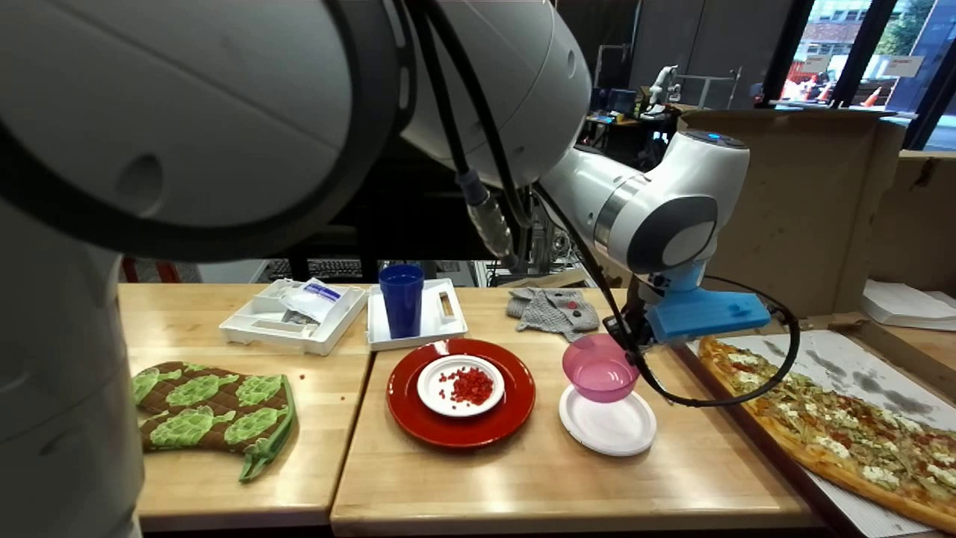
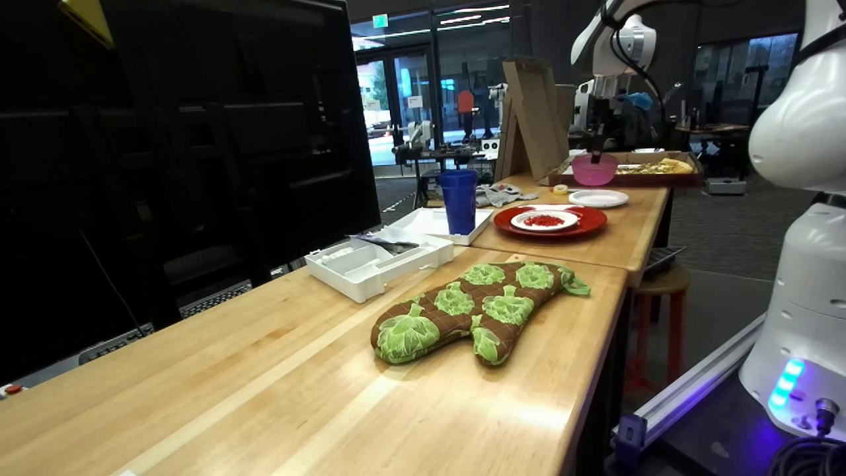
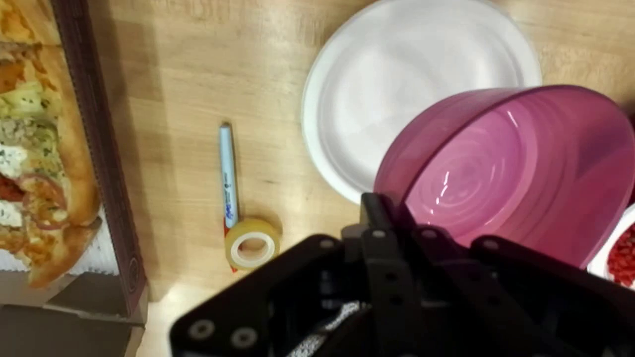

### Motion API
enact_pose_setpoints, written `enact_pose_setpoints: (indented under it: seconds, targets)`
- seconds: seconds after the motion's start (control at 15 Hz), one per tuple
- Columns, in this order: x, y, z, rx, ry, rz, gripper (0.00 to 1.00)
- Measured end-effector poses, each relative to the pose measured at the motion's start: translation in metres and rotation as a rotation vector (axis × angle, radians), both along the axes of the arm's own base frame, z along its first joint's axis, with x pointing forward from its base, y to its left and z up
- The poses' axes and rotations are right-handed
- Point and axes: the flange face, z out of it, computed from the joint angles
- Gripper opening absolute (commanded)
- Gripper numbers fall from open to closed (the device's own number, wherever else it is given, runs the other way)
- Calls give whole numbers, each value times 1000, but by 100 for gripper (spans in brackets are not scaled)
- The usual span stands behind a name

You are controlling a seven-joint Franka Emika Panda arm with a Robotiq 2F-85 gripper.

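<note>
my fingers (image 3: 377, 214) pinch one side of the pink bowl (image 3: 506, 163) above the surface (image 3: 268, 74), near the white plate (image 3: 416, 59).

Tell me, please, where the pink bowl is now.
In the wrist view, the pink bowl is right of centre, its rim pinched in the gripper, partly hiding the white plate.

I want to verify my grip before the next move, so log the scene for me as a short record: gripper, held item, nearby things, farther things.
Gripper: shut, pinching a rim
Held item: pink bowl
Bowl height: appears raised above the table
Nearby: white plate, partly hidden by the pink bowl in the wrist view; pen; tape roll; pizza in open box
Red plate: bears another white plate with red pieces
Farther: blue cup; oven mitt
</note>
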Motion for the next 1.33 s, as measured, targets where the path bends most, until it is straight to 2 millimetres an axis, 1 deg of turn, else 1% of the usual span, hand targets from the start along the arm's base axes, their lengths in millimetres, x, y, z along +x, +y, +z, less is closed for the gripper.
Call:
enact_pose_setpoints:
  seconds: [0.27,0.47,0.93,1.33]
  targets:
    - [15,10,14,59,-73,-28,1]
    - [22,15,16,107,-96,-61,1]
    - [48,25,-3,261,-96,-167,1]
    - [67,21,-12,304,-99,-280,1]
